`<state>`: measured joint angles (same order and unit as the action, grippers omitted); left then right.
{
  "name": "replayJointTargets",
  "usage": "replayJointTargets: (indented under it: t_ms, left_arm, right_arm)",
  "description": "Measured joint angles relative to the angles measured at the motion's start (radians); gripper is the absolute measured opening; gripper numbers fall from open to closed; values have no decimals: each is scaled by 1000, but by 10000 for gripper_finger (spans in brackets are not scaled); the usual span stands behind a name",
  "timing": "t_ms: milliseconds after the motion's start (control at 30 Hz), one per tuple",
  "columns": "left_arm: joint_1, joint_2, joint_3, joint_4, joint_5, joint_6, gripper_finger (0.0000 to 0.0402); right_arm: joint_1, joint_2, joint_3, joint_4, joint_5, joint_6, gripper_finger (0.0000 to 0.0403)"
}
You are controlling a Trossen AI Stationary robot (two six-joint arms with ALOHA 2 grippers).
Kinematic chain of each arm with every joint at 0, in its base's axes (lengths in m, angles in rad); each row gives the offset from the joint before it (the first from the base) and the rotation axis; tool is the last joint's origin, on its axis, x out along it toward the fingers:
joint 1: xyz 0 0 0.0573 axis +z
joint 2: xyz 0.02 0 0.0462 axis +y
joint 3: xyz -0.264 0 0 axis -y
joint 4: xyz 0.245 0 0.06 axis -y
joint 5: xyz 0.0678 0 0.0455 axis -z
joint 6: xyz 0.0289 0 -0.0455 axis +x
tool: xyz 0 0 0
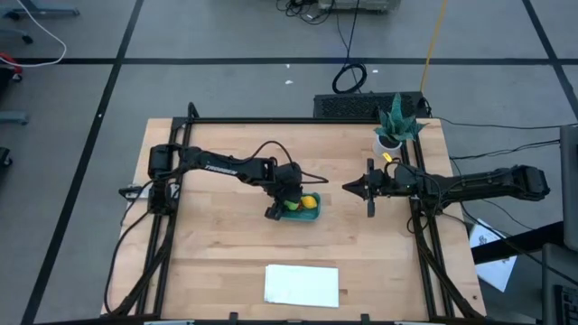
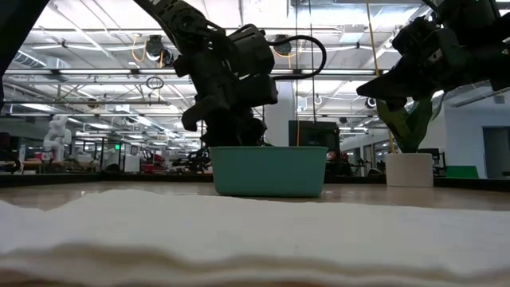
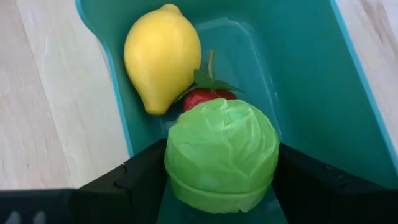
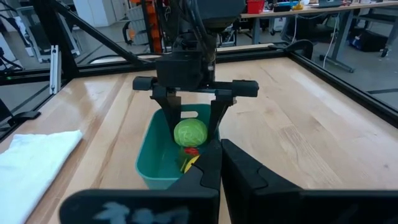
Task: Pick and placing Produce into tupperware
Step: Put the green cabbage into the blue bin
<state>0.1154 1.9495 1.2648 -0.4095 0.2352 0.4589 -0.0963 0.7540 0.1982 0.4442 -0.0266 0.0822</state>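
Note:
The teal tupperware tub (image 3: 311, 81) stands on the wooden table near its middle and also shows in the high view (image 1: 310, 217). The yellow lemon (image 3: 161, 56) and the small dark red fruit (image 3: 208, 96) lie on the tub's floor. My left gripper (image 4: 191, 124) reaches down into the tub and is part open around the green round ball (image 3: 221, 155), just above the red fruit. My right gripper (image 1: 346, 188) hovers to the tub's right, shut and empty, pointing at the tub. My left gripper has its two fingers at the green ball's two opposite sides (image 3: 174, 168), not yet closed on it. The fingers come from above, pointing down into the tub. The ball sits between them at the height of the tub's rim, above the red fruit; whether it touches the fruit I cannot tell.
A flat white sheet (image 1: 302, 284) lies near the table's front edge. A potted green plant (image 1: 395, 122) stands at the far right corner. Black frame rails (image 1: 424, 235) run along the table's sides.

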Motion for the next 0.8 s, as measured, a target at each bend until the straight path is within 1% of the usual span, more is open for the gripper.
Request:
replayJointTargets:
  t_ms: [200, 300, 800]
  left_arm:
    - [0, 0, 0, -7, 1, -16, 257]
    - [0, 0, 0, -11, 32, -17, 257]
    - [0, 0, 0, -6, 71, -23, 258]
  right_arm:
    - [0, 0, 0, 0, 0, 0, 0]
    - [0, 0, 0, 0, 0, 0, 0]
    - [0, 0, 0, 0, 0, 3, 0]
